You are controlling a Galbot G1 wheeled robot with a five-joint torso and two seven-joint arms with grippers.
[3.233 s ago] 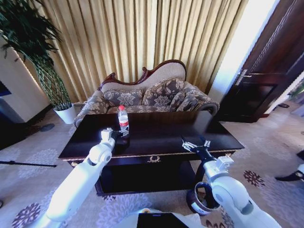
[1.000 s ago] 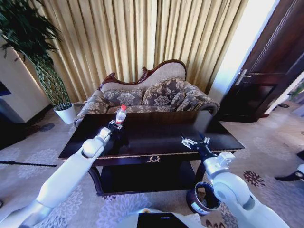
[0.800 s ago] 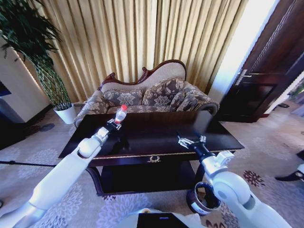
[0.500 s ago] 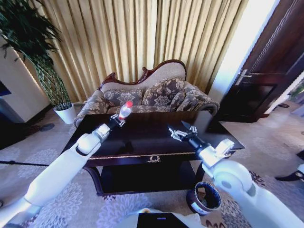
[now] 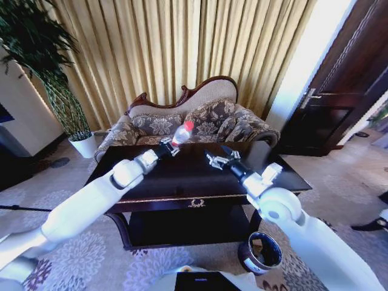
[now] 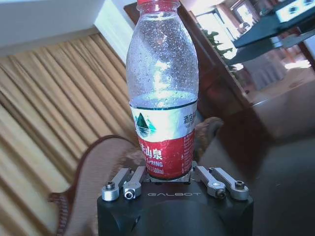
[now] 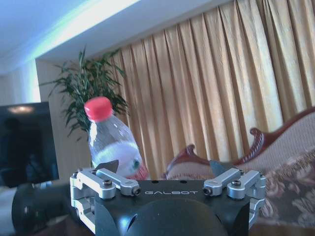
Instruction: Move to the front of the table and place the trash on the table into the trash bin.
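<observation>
The trash in view is a clear plastic bottle [image 5: 180, 132] with a red cap and red label, lifted and tilted above the far side of the dark glossy table [image 5: 182, 176]. My left gripper [image 5: 170, 145] is shut on its lower part; the left wrist view shows the bottle [image 6: 162, 98] standing up out of that gripper [image 6: 165, 178]. My right gripper [image 5: 217, 159] hovers open over the table just right of the bottle, apart from it. In the right wrist view the bottle [image 7: 111, 142] sits beyond the open right gripper [image 7: 162, 168]. The dark trash bin [image 5: 260, 251] stands on the carpet by the table's front right corner.
A patterned sofa [image 5: 188, 124] stands close behind the table, in front of gold curtains. A plant in a white pot [image 5: 83, 144] is at the far left and a dark door [image 5: 339, 103] at the right. The table has a lower shelf [image 5: 182, 224].
My left gripper has raised the bottle off the table and carried it rightward toward the middle. My right gripper has swung up and left over the table, close to the bottle.
</observation>
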